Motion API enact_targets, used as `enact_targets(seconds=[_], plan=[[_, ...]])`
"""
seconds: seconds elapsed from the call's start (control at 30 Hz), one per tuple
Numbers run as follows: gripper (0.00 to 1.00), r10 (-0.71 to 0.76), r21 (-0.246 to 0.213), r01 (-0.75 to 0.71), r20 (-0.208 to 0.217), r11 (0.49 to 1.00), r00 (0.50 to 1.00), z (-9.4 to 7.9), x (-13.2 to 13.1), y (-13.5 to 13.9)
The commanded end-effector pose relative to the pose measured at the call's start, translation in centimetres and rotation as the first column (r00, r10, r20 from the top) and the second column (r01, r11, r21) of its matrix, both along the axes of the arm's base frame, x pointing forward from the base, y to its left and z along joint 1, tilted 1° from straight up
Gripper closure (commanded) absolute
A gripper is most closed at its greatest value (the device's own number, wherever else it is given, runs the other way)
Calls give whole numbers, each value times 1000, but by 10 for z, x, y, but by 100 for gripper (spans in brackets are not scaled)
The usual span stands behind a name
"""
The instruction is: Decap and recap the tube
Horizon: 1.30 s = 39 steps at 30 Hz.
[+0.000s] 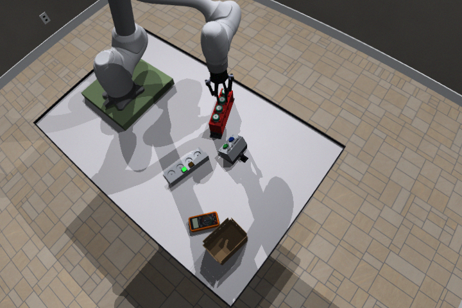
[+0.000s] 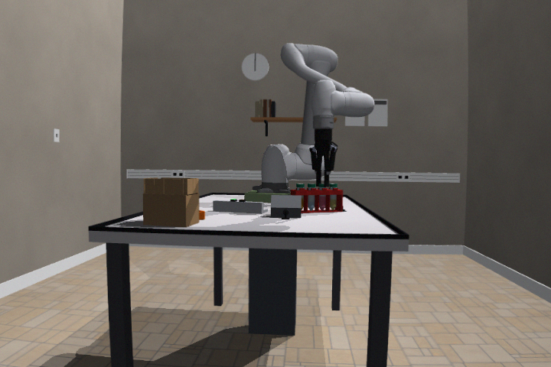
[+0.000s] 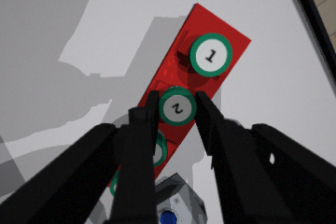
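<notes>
The red decapping station (image 1: 221,112) holds several tubes with green-rimmed white caps. In the wrist view, my gripper (image 3: 176,105) stands straight over the station with its two black fingers against the sides of the cap of tube 2 (image 3: 177,106), which sits on its tube. The cap of tube 1 (image 3: 211,54) is free beyond it. The cap of tube 3 (image 3: 159,149) is partly hidden behind my left finger. The gripper also shows in the overhead view (image 1: 221,95) and the side view (image 2: 322,183). On the grey cap tray (image 1: 185,167) the green lamp (image 1: 183,169) is lit and the nests look empty.
The grey key housing (image 1: 232,147) with the blue key (image 1: 231,138) and the green key (image 1: 224,146) stands just past the station's end. An orange multimeter (image 1: 203,221) and an open cardboard box (image 1: 224,240) lie near the table's far end.
</notes>
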State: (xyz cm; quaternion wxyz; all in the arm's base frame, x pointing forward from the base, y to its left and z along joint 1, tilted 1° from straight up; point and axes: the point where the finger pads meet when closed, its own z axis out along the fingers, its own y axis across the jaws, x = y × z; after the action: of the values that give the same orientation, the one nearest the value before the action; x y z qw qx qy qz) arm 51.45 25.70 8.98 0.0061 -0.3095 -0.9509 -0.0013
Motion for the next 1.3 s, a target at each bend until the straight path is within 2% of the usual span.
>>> enact_targets(seconds=[0.0, 0.1, 0.17, 0.3, 0.5, 0.67, 0.73, 0.77, 0.8, 1.0, 1.03, 1.27], plan=[[70, -100, 0, 100, 0, 995, 995, 1, 0, 0], [70, -247, -2, 247, -1, 969, 969, 1, 0, 0], [70, -247, -2, 247, -1, 969, 969, 1, 0, 0], [70, -435, -4, 435, -2, 901, 901, 1, 0, 0], [70, -673, -7, 672, -2, 740, 740, 0, 0, 0], [70, -819, -10, 819, -3, 574, 574, 0, 0, 0], [70, -819, -10, 819, -3, 574, 574, 0, 0, 0], [70, -857, -11, 857, -1, 515, 515, 0, 0, 0], [70, -866, -12, 866, -1, 500, 500, 0, 0, 0], [70, -866, -12, 866, -1, 500, 500, 0, 0, 0], [59, -866, -12, 866, -1, 500, 500, 0, 0, 0], [59, -866, -12, 866, -1, 500, 500, 0, 0, 0]])
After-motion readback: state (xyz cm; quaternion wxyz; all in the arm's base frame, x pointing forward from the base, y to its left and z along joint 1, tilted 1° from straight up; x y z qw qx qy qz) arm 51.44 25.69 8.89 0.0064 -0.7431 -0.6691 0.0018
